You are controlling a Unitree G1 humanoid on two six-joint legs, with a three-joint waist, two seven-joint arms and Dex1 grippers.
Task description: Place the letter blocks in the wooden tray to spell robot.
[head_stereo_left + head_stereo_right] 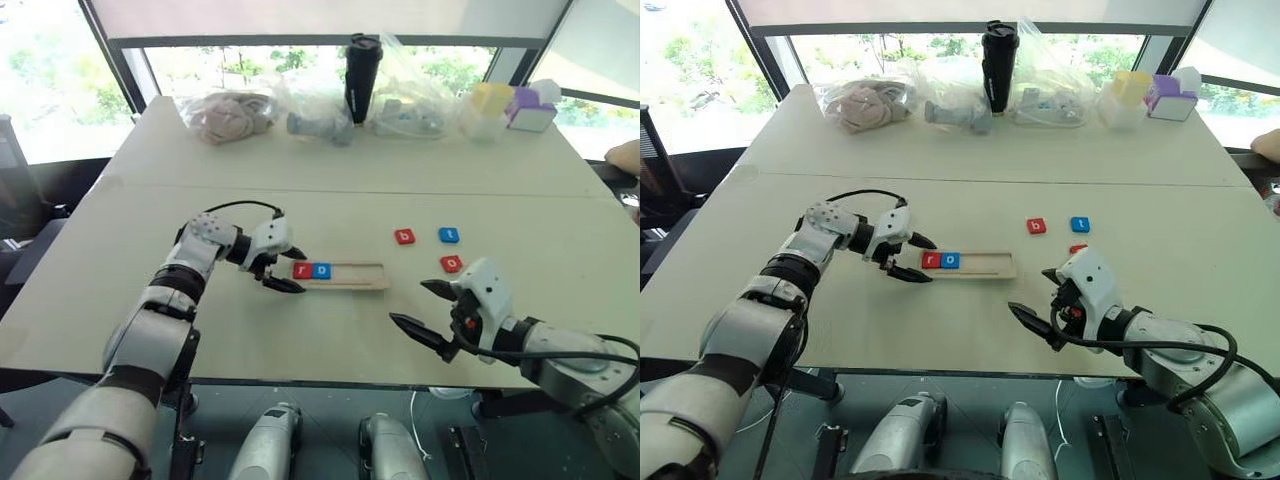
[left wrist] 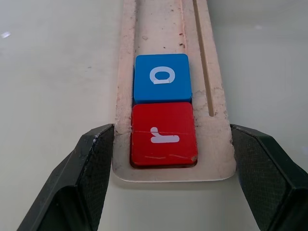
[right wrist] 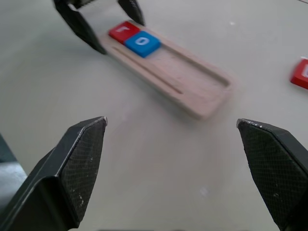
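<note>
The wooden tray (image 1: 355, 276) lies lengthwise at mid-table. A red r block (image 1: 302, 269) and a blue o block (image 1: 321, 270) sit side by side at its left end. My left gripper (image 1: 291, 270) straddles that end, and in the left wrist view its fingers (image 2: 96, 159) press on the tray's two long sides, beside the r block (image 2: 163, 139). A red b block (image 1: 404, 237), a blue t block (image 1: 449, 235) and a red o block (image 1: 452, 264) lie loose on the table to the tray's right. My right gripper (image 1: 410, 302) hovers open and empty near the front edge, right of the tray.
Along the far edge stand plastic bags (image 1: 232, 112), a black tumbler (image 1: 362, 62) and small yellow and purple boxes (image 1: 510, 108). A person's arm (image 1: 625, 155) shows at the right edge. The table's front edge runs just below my right gripper.
</note>
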